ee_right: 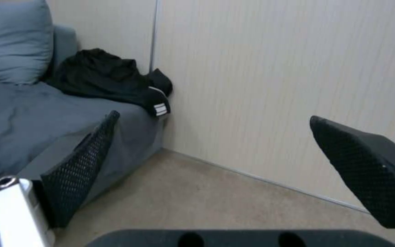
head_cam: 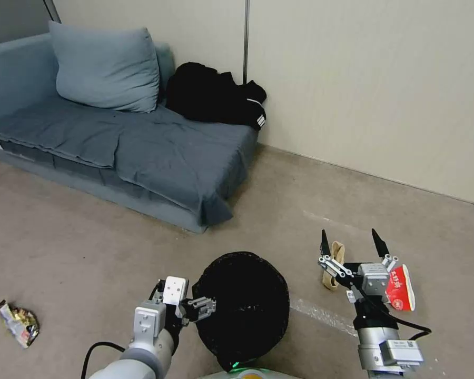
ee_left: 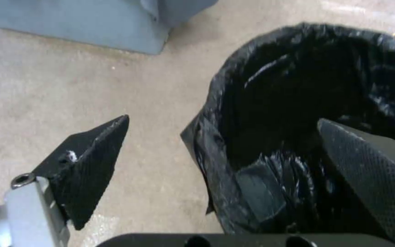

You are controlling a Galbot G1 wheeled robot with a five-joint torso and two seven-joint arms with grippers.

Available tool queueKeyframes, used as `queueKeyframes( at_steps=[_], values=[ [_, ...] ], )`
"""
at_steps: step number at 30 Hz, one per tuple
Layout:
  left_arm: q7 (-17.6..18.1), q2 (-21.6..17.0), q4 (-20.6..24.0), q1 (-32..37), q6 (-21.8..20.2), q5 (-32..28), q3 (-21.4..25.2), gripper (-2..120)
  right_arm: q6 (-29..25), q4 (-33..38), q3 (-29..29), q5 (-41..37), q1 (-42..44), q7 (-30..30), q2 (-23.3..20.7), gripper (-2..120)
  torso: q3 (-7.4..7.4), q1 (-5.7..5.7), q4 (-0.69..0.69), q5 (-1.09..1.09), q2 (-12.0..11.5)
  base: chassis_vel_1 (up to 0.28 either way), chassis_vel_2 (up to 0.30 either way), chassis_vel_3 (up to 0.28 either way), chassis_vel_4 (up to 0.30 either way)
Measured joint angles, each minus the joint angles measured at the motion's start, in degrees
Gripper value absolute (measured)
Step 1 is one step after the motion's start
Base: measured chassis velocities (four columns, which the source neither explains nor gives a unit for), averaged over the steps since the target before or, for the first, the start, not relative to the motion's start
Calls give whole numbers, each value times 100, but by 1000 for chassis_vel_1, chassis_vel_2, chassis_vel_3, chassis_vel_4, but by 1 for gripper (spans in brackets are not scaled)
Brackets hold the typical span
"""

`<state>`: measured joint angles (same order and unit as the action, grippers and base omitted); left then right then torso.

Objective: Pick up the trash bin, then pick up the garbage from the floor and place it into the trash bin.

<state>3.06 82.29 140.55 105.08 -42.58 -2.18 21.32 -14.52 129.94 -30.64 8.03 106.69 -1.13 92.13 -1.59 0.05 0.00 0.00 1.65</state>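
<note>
Two claws on my screen right now. My left gripper (head_cam: 208,305) sits at the near-left rim of the trash bin (head_cam: 242,305), and from the left wrist camera its jaws are spread wide and straddle the rim, one finger (ee_left: 92,164) outside over the carpet, the other (ee_left: 367,171) inside over the black bag (ee_left: 298,103). Can't say for sure the pads are touching the bag. The bin is right in front of the base, on the floor as far as I can tell.

My right gripper (head_cam: 351,245) is up off the floor to the right of the bin, jaws wide open, holding nothing, pointed toward the wall (ee_right: 275,85).

Garbage: a red packet (head_cam: 401,288) just beside the right wrist, a brown paper piece (head_cam: 333,268) lying behind the right claw's left finger, and a gold wrapper (head_cam: 18,322) far off to the left. Black clothes (head_cam: 216,95) are heaped on the sofa (head_cam: 142,147).
</note>
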Motion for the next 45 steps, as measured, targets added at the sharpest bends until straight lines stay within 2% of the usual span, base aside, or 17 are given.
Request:
queueKeyframes(
  at_steps=[11,21,27,33,37,39,41,43,45],
  values=[
    [35,-10,-151,47,17,61,-61,100,-27,0,-5,4,17,-11,0,100,0,0,0,0,0,0,0,0,0],
    [159,110,-683,-239,34,55,22,100,-75,2,-34,-1,54,-26,0,100,0,0,0,0,0,0,0,0,0],
    [176,242,-1157,-565,41,-67,63,97,-137,-51,-29,189,78,-30,0,100,0,0,0,0,0,0,0,0,0],
    [176,317,-1442,-694,68,-156,57,93,-138,-49,-6,143,106,-45,0,100,0,0,0,0,0,0,0,0,0],
    [196,381,-1610,-762,75,-222,-1,75,-134,-36,-8,128,127,-45,0,100,0,0,0,0,0,0,0,0,0],
    [198,384,-1615,-763,76,-224,-7,74,-134,-36,-8,128,129,-45,0,100,0,0,0,0,0,0,0,0,0],
    [220,394,-1649,-747,80,-224,-65,61,-126,-37,1,130,134,-45,0,100,0,0,0,0,0,0,0,0,0],
    [224,398,-1651,-732,86,-215,-81,57,-113,-36,3,129,130,-45,0,100,0,0,0,0,0,0,0,0,0],
    [225,414,-1647,-681,97,-178,-130,47,-84,-24,3,152,116,-44,0,100,0,0,0,0,0,0,0,0,0]
  ],
)
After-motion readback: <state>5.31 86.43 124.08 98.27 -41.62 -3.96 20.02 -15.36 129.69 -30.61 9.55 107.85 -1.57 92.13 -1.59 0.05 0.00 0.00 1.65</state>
